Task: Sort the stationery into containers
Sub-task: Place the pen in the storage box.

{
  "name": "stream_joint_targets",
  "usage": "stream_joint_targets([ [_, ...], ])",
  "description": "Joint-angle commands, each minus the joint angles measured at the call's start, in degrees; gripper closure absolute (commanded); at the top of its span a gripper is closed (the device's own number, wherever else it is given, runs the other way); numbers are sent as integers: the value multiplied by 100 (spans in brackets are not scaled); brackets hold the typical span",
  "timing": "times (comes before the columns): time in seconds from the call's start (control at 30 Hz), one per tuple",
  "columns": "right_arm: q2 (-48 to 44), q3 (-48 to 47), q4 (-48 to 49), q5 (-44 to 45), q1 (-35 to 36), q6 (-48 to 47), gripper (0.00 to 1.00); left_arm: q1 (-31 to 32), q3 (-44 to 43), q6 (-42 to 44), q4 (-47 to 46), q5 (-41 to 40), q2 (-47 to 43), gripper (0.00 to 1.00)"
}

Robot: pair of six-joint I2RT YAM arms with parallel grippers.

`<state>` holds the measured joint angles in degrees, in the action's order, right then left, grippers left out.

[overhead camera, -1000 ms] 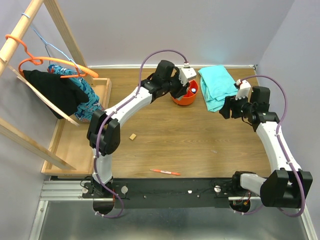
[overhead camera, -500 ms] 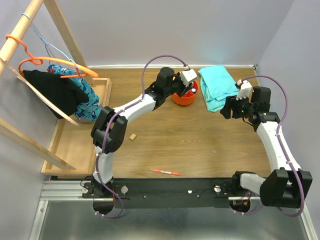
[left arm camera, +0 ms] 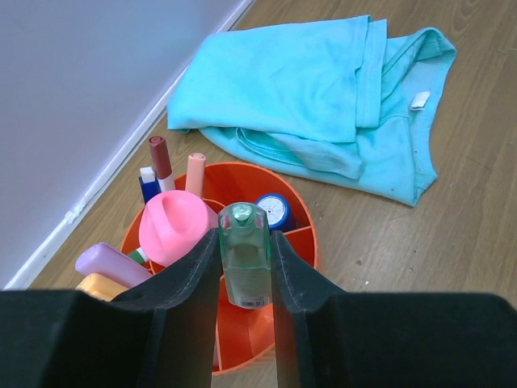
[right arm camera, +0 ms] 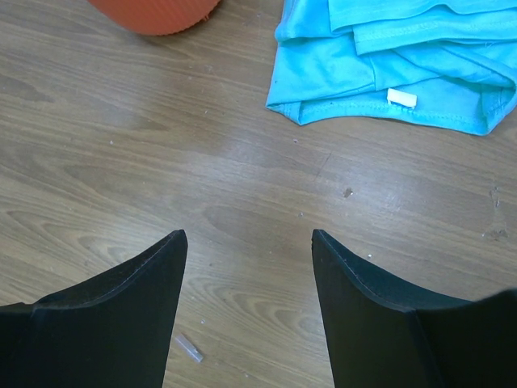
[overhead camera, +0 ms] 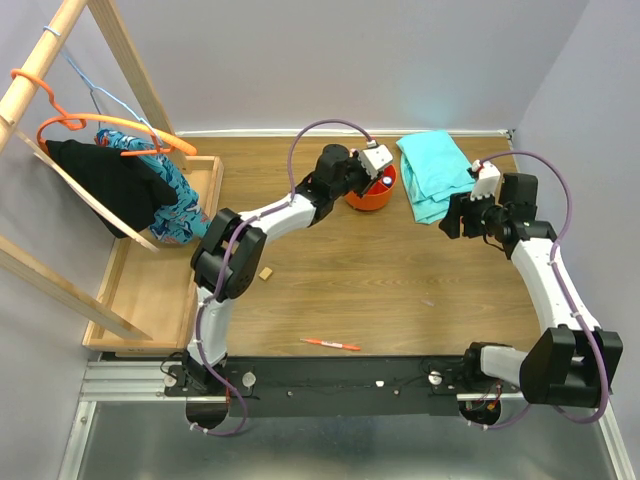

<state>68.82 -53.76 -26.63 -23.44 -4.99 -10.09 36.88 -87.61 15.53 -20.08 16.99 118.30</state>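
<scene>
Tub [left arm camera: 242, 167] near side hidden behind left gripper [left arm camera: 245, 244] holding green highlighter [left arm camera: 245, 263].

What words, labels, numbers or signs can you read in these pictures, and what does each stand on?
Nothing here is legible.
The sticker low on the green highlighter: print too small to read.
The white tag on the teal cloth: too blurred to read, perhaps blank.

text: none readable | label on green highlighter [left arm camera: 245, 259]: illegible
</scene>
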Motion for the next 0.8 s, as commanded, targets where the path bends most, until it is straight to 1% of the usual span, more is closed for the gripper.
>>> stream_joint_targets([
  [0.0, 97, -100, -97, 50, -45, -46, 29, 47, 34, -50, -427, -328, 176, 76],
  [0.07, 114, -91, -79, 42, -45, -46, 29, 47, 60, -137, -418, -451, 176, 73],
  [0.1, 123, -82, -62, 33, -45, -55, 29, 47, 51, -181, -427, -530, 176, 66],
  [0.2, 141, -56, -26, 15, -45, -37, 29, 38, 17, -243, -252, -706, 150, 59],
  [0.37, 141, -12, 0, -3, -45, -46, 29, 38, -273, -384, 319, -777, 0, 52],
  [0.4, 141, -12, 0, -11, -45, -37, 29, 38, -309, -436, 546, -777, -35, 51],
  [0.5, 106, -21, 9, -29, -45, -37, 29, 38, -406, -612, 1065, -759, -307, 50],
  [0.6, 71, 23, 44, -38, -45, -37, 29, 38, -64, -683, 1461, -602, -982, 50],
  [0.63, 44, 49, 35, -64, -45, -37, 29, 38, 216, -683, 1602, -557, -1193, 50],
  [0.67, 18, 58, 35, -81, -45, -37, 29, 38, 384, -648, 1742, -522, -1674, 50],
  [0.73, -52, 137, 44, -99, -45, -55, 29, 38, 831, -404, 2427, -425, -2151, 47],
  [0.77, -79, 155, 44, -99, -45, -63, 29, 38, 990, -245, 2717, -390, -2571, 47],
])
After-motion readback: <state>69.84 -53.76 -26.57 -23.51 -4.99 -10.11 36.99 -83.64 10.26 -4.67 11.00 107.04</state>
